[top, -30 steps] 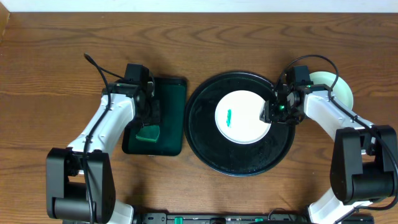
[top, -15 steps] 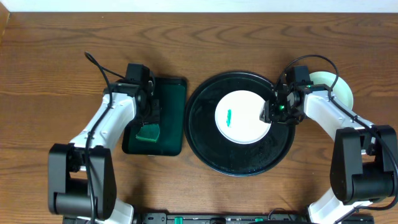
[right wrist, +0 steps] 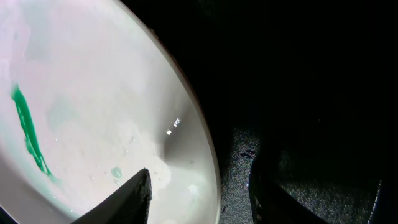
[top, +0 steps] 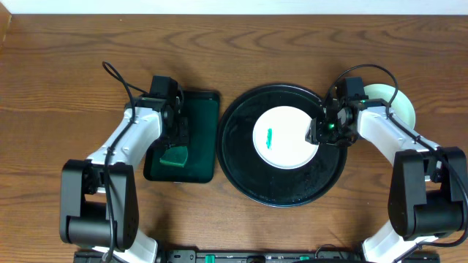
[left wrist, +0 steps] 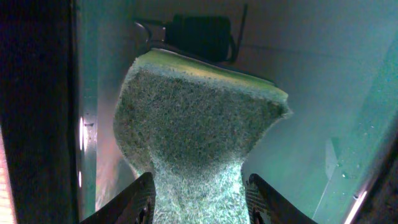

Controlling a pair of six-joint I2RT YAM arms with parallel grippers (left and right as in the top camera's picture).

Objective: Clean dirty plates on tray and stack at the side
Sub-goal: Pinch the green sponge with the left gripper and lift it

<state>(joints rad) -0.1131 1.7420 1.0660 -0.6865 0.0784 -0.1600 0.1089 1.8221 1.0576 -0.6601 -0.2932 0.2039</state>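
Note:
A white plate (top: pixel 285 137) with a short green smear (top: pixel 269 137) lies in the middle of the round black tray (top: pixel 241 183). My right gripper (top: pixel 316 136) is at its right edge. In the right wrist view it (right wrist: pixel 202 202) stands open, one finger over the plate (right wrist: pixel 93 93) and the other over the tray (right wrist: pixel 298 74), with the rim between them. A pale-mint plate (top: pixel 400 102) lies on the table right of the tray, half hidden by the right arm. My left gripper (top: pixel 175 145) is shut on a green sponge (top: pixel 174 156), which is pinched narrow (left wrist: pixel 193 118).
The sponge sits over a dark green rectangular tray (top: pixel 201 117) left of the black tray; its wet floor (left wrist: pixel 311 93) shows in the left wrist view. Both arms' cables loop above their wrists. Bare wooden table lies around both trays.
The left arm's lower links have shifted slightly; both grippers, the sponge and the plate stay where they were.

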